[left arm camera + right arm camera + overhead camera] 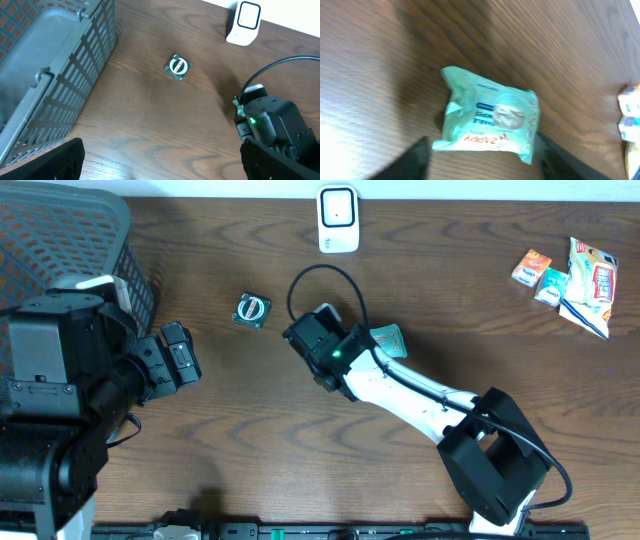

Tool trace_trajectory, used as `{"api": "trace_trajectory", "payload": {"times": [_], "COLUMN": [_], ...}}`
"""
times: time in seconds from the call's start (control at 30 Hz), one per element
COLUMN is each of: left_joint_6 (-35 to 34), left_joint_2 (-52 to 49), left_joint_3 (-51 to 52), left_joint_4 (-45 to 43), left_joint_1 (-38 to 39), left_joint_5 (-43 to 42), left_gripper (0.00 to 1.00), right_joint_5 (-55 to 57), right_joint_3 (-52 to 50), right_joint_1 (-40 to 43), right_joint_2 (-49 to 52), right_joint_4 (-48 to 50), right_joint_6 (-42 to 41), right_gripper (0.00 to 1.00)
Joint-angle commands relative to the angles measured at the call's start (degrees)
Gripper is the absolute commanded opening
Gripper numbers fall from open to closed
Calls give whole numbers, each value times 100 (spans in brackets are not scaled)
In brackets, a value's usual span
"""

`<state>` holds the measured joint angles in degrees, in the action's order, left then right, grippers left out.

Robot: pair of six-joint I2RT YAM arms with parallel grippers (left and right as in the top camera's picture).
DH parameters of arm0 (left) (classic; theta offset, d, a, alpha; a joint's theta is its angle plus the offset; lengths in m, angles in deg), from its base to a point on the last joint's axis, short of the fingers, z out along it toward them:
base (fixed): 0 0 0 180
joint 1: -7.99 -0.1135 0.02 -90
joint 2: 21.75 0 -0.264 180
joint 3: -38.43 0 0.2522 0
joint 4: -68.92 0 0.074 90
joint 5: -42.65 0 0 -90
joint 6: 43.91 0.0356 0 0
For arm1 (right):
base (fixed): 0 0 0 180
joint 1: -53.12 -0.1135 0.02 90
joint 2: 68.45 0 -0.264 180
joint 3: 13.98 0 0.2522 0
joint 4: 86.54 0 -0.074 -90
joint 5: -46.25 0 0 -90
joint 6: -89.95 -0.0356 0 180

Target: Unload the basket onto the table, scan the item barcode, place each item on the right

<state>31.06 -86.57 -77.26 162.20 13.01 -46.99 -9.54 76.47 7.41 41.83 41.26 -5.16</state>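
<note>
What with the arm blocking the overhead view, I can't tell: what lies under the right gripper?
A pale green plastic wipes packet lies flat on the brown wooden table, between the open fingers of the right gripper. Its underside, and any barcode there, is hidden.

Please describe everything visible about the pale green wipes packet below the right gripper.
The wipes packet is a soft, crinkled, pale green plastic pouch. Its face is up: a round whitish flap in the middle, a blue label beside it, and the red word ZAPPY, upside down in the right wrist view. It lies flat on the wooden table, between the parted fingers of the right gripper; whether they touch it is unclear. From overhead, the arm hides most of it.
</note>
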Motion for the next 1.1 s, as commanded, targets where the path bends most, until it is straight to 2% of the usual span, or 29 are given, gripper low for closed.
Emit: {"api": "trace_trajectory", "payload": {"times": [0.0,0.13,0.2,0.23,0.27,0.3,0.37,0.4,0.5,0.63,0.67,0.73,0.83,0.97,1.0,1.07], "left_joint_6": [11,11,11,11,11,11,11,11,11,11,11,11,11,11,11,11], "left_joint_2": [9,9,9,9,9,9,9,9,9,9,9,9,9,9,9,9], "left_joint_3": [-42,-39,-42,-42,-42,-42,-42,-42,-42,-42,-42,-39,-42,-42,-42,-39], "left_joint_4": [17,17,17,17,17,17,17,17,17,17,17,17,17,17,17,17], "left_joint_1": [-13,-13,-13,-13,-13,-13,-13,-13,-13,-13,-13,-13,-13,-13,-13,-13], "left_joint_5": [31,31,33,31,33,33,31,31,31,31,33,31,31,31,31,31], "left_gripper": [98,98,98,98,98,98,98,98,98,98,98,98,97,98,98,98], "right_joint_5": [-31,-291,-1084,-1648,-2610,-3423,-4225,-5158,-6041,-6153,-6153,-6144,-5866,-5182,-5134,-5125], "right_joint_3": [597,1180,1222,1217,1185,1134,1047,820,389,-184,-382,-610,-732,-739,-739,-739], "right_joint_1": [101,693,1078,1294,1613,1878,2146,2503,2758,2822,2822,2822,2822,2822,2822,2822], "right_joint_2": [-13,-13,-13,-13,4,11,26,33,33,33,33,33,33,33,33,33], "right_joint_4": [-219,-874,-988,-1032,-1084,-1117,-1158,-1163,-938,-557,-343,-7,216,286,431,664], "right_joint_6": [-341,-1176,-1307,-1311,-1309,-1307,-1307,-1311,-1344,-2232,-2741,-3399,-3895,-4428,-4557,-4610], "right_gripper": [74,80,82,87,96,99,99,88,85,93,94,94,92,81,71,59]}}
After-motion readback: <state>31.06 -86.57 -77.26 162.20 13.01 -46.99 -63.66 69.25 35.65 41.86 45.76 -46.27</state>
